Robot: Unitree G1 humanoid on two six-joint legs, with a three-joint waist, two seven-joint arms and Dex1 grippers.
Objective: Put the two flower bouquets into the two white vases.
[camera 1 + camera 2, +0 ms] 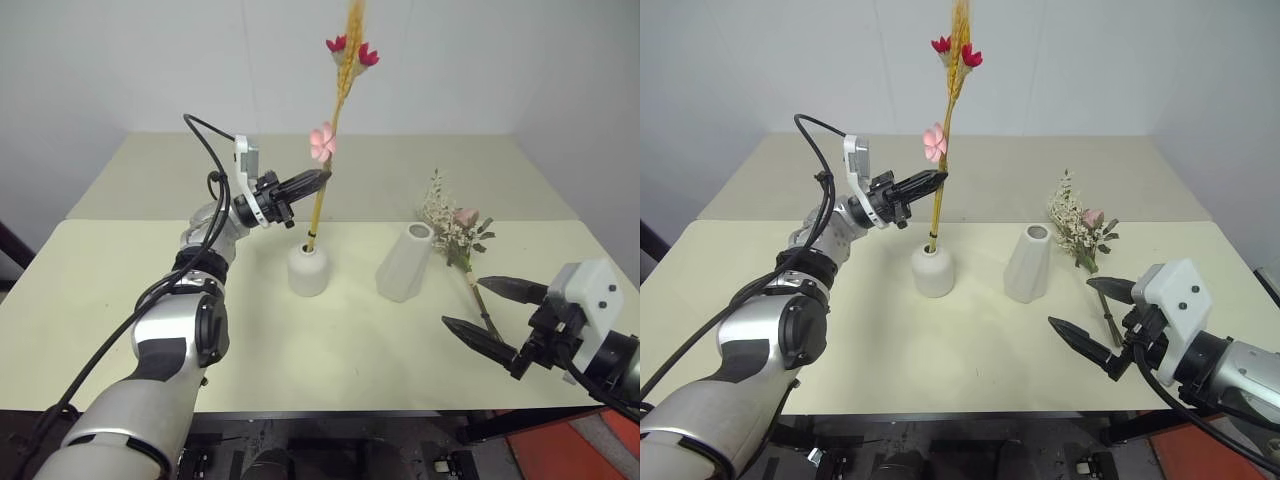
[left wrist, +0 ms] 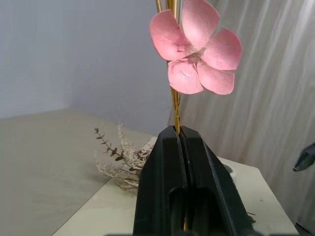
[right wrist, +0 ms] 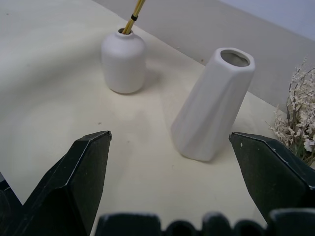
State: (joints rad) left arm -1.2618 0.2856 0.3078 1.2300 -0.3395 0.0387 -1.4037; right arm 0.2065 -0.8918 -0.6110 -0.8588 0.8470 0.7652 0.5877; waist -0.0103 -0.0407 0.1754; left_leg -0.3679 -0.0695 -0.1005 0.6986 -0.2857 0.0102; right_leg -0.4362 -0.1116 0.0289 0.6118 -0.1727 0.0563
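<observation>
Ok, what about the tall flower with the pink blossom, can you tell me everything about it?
The wheat-stalk bunch is slim and golden, with a feathery tip, red blossoms near the top and one pink blossom lower down. It stands nearly upright, leaning slightly, its lower end down in the narrow mouth of the short round white vase on the pale table. The left end effector is shut on its stalks just below the pink blossom.
</observation>
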